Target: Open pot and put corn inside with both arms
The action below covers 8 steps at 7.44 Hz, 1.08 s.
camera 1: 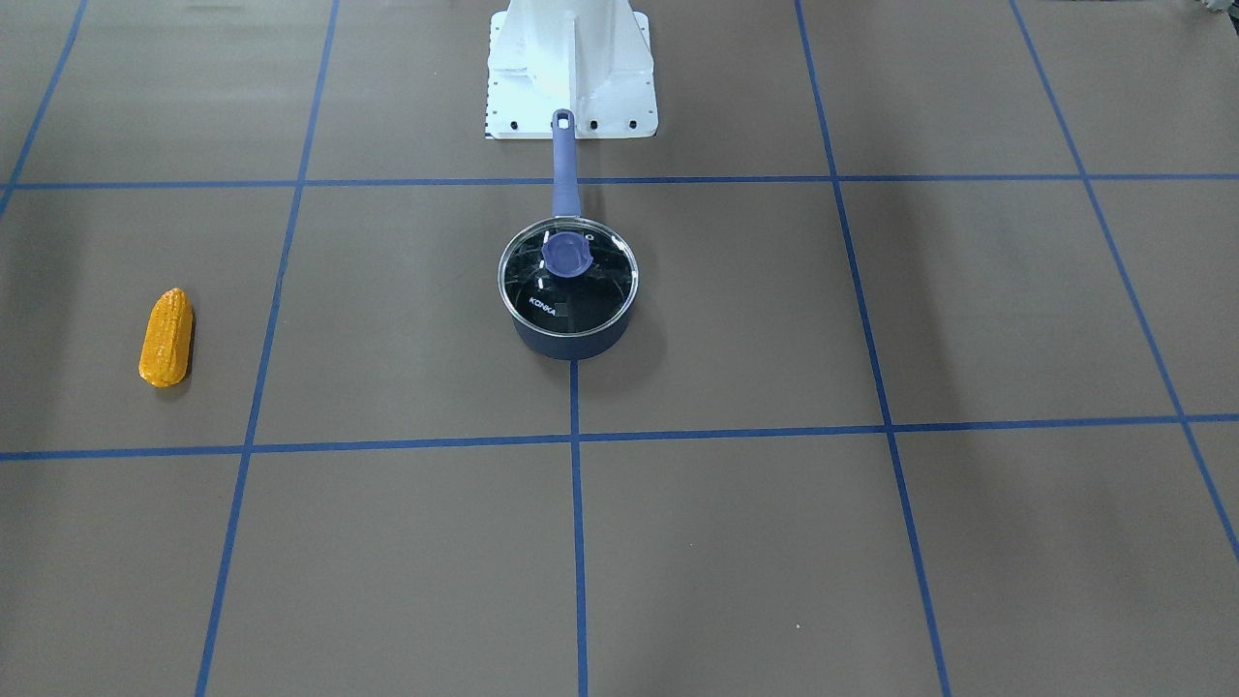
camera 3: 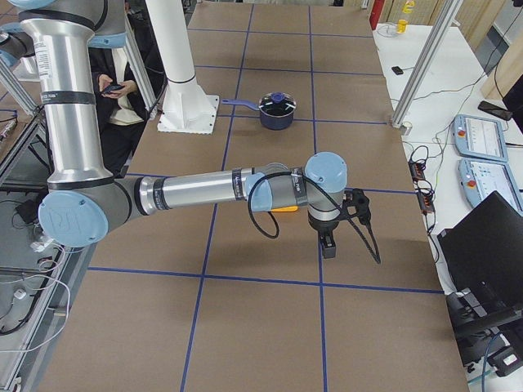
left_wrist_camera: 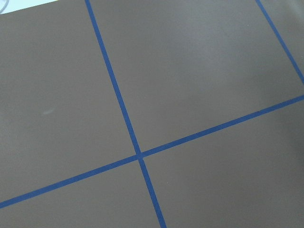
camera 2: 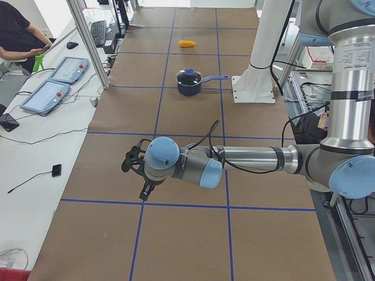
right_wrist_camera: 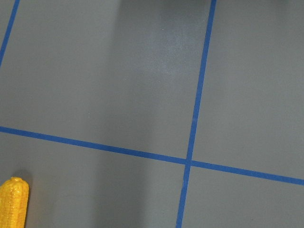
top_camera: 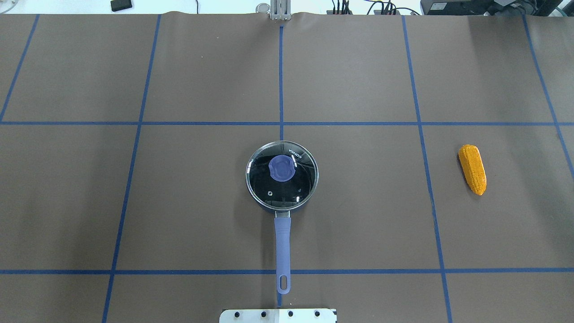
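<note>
The pot (top_camera: 282,176) stands at the table's middle with its glass lid on and its purple knob (top_camera: 282,168) on top; its long handle (top_camera: 282,251) points toward the robot base. It also shows in the front view (camera 1: 569,290). The corn (top_camera: 472,168) lies alone on the robot's right side, also in the front view (camera 1: 166,337) and at the right wrist view's bottom left corner (right_wrist_camera: 13,202). The left gripper (camera 2: 145,193) and right gripper (camera 3: 327,243) show only in side views, hanging over the table's far ends; they are both open.
The white robot pedestal (camera 1: 571,68) stands just behind the handle's end. Blue tape lines (top_camera: 281,123) divide the brown table into squares. Teach pendants (camera 2: 50,93) and an operator (camera 2: 17,35) are on the side bench. A second person (camera 3: 118,90) sits by the pedestal.
</note>
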Motion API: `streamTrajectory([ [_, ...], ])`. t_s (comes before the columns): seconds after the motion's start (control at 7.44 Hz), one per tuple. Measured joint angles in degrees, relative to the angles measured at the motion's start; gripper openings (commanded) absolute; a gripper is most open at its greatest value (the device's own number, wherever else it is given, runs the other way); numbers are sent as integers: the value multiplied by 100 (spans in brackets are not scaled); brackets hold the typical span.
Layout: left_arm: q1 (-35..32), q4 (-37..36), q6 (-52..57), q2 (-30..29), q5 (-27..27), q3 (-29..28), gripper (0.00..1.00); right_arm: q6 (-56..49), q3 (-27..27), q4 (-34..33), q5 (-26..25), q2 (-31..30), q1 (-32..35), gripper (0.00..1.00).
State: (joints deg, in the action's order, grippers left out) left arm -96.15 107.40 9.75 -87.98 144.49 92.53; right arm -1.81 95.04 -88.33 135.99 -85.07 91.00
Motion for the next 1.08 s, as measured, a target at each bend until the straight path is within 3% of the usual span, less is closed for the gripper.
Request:
streamTrajectory([
  [0.67, 23, 5, -98, -37, 4, 32, 98, 162, -84, -14, -21, 143, -165, 100],
  [1.08, 402, 5, -1038, -505, 3, 108, 98, 1655, 147, 1, -188, 282, -1288, 100],
])
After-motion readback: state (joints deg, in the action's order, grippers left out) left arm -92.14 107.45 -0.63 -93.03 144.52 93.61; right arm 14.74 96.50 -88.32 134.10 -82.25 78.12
